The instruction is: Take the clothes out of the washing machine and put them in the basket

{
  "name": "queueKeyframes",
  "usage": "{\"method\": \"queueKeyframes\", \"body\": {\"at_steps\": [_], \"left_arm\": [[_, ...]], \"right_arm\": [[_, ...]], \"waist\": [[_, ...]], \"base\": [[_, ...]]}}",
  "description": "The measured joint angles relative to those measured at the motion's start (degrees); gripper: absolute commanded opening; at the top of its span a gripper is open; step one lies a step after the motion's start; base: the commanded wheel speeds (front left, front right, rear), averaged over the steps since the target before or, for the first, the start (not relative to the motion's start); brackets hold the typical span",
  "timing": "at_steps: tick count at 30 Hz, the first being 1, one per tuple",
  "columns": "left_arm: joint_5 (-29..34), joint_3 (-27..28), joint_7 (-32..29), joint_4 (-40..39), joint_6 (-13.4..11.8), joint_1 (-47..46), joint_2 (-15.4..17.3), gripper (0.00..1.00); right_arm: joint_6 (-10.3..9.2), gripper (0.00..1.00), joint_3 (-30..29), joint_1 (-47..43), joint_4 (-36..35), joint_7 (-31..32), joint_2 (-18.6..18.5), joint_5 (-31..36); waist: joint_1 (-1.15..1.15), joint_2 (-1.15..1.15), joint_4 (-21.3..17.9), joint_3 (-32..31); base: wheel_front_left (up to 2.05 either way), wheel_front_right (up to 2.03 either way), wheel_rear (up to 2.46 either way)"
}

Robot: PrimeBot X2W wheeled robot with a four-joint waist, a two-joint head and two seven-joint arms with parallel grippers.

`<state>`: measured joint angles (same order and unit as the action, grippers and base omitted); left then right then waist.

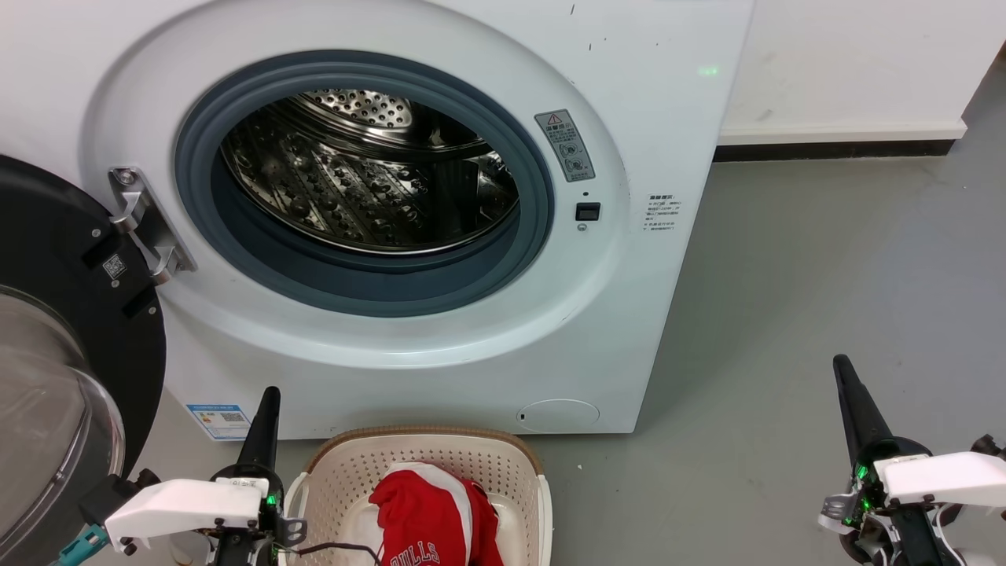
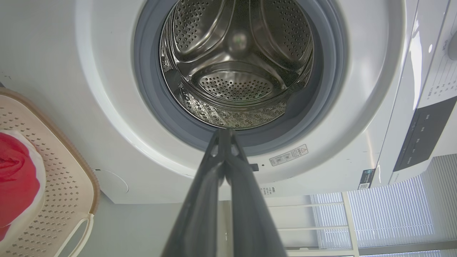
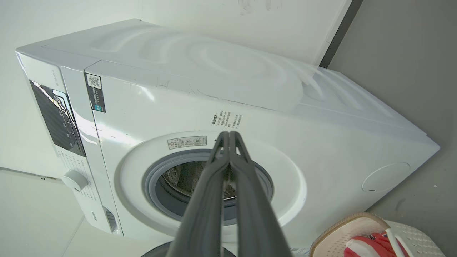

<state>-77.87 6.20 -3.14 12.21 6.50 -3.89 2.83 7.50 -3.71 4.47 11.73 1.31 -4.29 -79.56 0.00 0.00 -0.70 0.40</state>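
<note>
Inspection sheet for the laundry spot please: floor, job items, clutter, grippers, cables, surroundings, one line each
Surface: grey floor; the washer and basket stand on it.
Job's things: washer with door swung open on its left; drum shows no clothes; red clothes lie in the basket in front of the washer.
Clutter: nothing seen.
Grippers: left gripper and right gripper both shut, fingers together, holding nothing, either side of the basket.
Cables: thin dark cable by the left wrist, crossing the basket's near edge.
Surroundings: white wall with dark skirting; blinds in the left wrist view.
</note>
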Motion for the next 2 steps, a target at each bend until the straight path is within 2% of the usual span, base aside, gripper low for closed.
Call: {"method": "queueKeyframes", "body": {"at_steps": [2], "left_arm": [[-1.00,0.01,-0.23,0.12,0.04,-0.10,0.00,0.00]], "right_arm": [[0.00,0.00,-0.07,0.08,0.18,0.26,0.00,-0.96]], "waist": [[0.00,0.00,0.04,-0.01]], "base": [[0.00,0.00,0.00]]}}
